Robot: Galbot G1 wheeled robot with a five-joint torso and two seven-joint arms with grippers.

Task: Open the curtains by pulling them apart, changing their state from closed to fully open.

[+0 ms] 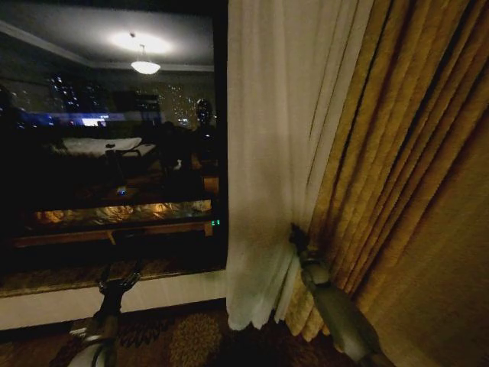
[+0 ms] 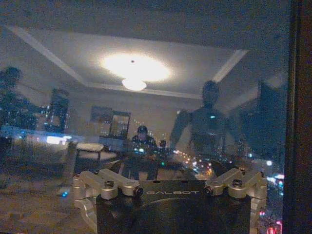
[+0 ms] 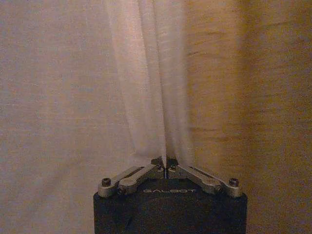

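Head view: the sheer curtain [image 1: 279, 153] hangs bunched at centre-right, beside the golden drape [image 1: 412, 176] on its right. To its left the dark window [image 1: 107, 138] stands uncovered, reflecting a ceiling lamp [image 1: 145, 66] and room furniture. The right gripper [image 1: 296, 237] reaches up from the lower right and meets the curtain's right edge low down, where sheer fabric and drape touch; folds gather at that point. The left gripper [image 1: 118, 281] sits low at lower left, in front of the sill, apart from any fabric, its fingers spread.

Left wrist view: the left gripper [image 2: 170, 187] faces the glass [image 2: 146, 97], its jaws wide with nothing between them. The pane reflects the lamp and a robot figure.

Right wrist view: the right gripper [image 3: 166, 163] has its jaws drawn together on a narrow fold of the curtain [image 3: 151, 87]. The pinched pleat rises straight from the fingertips, with sheer cloth on one side and the drape [image 3: 243, 97] on the other.
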